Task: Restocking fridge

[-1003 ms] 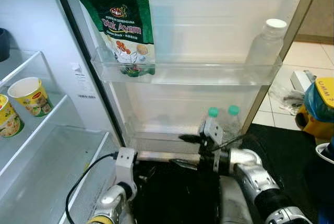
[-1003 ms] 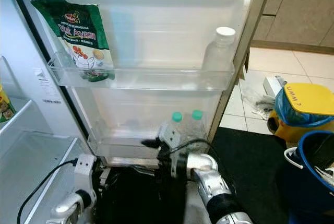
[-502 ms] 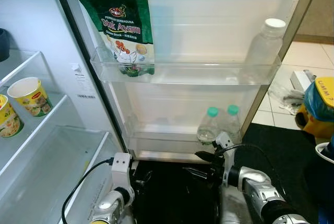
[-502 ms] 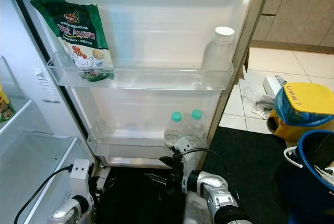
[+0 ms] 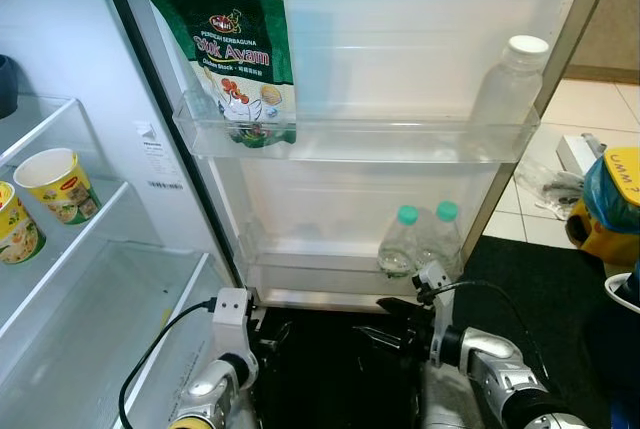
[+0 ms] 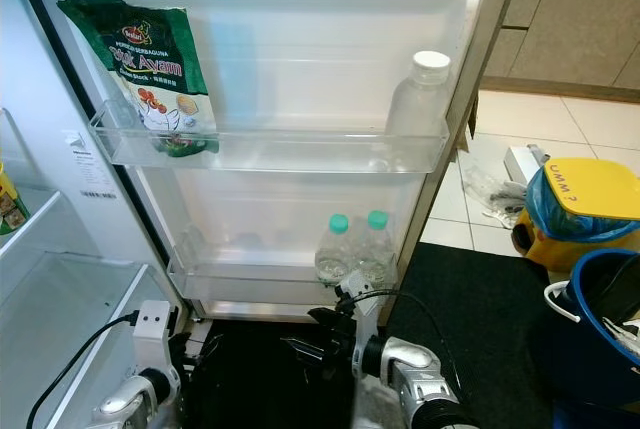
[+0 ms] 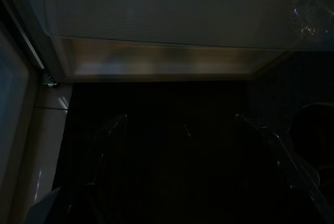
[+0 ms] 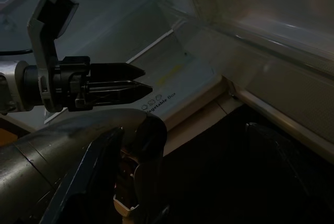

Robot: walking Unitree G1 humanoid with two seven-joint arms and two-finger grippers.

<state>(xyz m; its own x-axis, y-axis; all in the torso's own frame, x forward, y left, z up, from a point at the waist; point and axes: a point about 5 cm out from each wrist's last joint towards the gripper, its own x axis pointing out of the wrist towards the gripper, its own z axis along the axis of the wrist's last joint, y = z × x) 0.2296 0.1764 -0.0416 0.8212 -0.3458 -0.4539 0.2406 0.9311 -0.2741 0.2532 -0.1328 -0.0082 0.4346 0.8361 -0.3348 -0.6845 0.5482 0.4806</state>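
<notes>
Nearest the robot, both arms sit low in front of the open fridge. The right gripper (image 5: pixel 385 317) is just below the bottom edge of the door, fingers parted and holding nothing. The left gripper (image 8: pixel 136 78) is low beside the fridge body; in the left wrist view its fingers are wide apart, and nothing sits between them (open, as far as can be made out).

Directly above the right gripper, the lower door shelf (image 5: pixel 300 261) holds two small bottles with green caps (image 5: pixel 420 239), standing upright and touching each other at the hinge-far end. The rest of that shelf is bare.

Higher up, the upper door shelf (image 5: pixel 400 139) carries a green stock packet (image 5: pixel 240 54) at one end and a white-capped bottle (image 5: pixel 508 84) at the other, well apart. Inside the fridge body, two noodle cups (image 5: pixel 55 184) stand on a clear shelf.

Judgement: the green-capped pair looks already placed, and the right arm is clear of it. To do this step well, draw the open fingers straight down and back, away from the shelf lip (a sideways sweep risks tipping the bottles). The next item should go into the bare span of the lower shelf, beside the pair.
</notes>
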